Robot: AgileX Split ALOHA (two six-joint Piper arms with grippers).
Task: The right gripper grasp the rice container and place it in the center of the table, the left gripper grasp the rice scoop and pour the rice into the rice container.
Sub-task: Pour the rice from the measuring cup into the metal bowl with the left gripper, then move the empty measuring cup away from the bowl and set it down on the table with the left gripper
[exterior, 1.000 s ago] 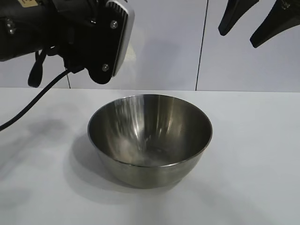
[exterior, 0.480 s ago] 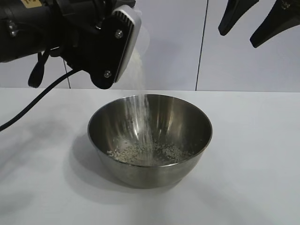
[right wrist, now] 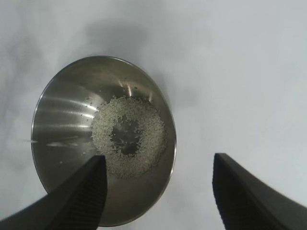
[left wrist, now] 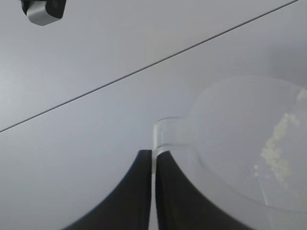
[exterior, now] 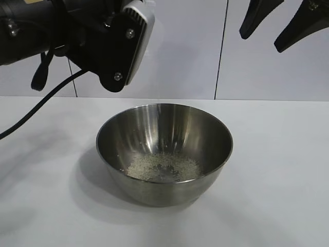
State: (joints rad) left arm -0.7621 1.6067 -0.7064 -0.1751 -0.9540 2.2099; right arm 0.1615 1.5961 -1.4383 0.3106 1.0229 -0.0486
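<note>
A: On the white desk [exterior: 277,170], near its middle, stands the rice container [exterior: 164,154], upright. Is the rice inside it?

B: Yes. The rice [right wrist: 128,138] lies on the bottom of the container as a flat ring of whitish grains, with bare steel showing in the middle of the ring.

A: Where is the rice scoop?

B: The rice scoop [left wrist: 249,139] is in the left hand [left wrist: 152,191], high over the desk. The two black fingers [left wrist: 129,191] are clenched on its small clear handle. A few grains stick to the inner wall of the scoop. In the exterior view the bulky left arm hangs above the left rim of the container, and I cannot see the scoop behind it.

A: And the right hand?

B: The right hand [right wrist: 158,191] is released and holds nothing. Its fingers stand wide apart high up to the right of the container, well clear of it, pointing down toward the desk.
</note>
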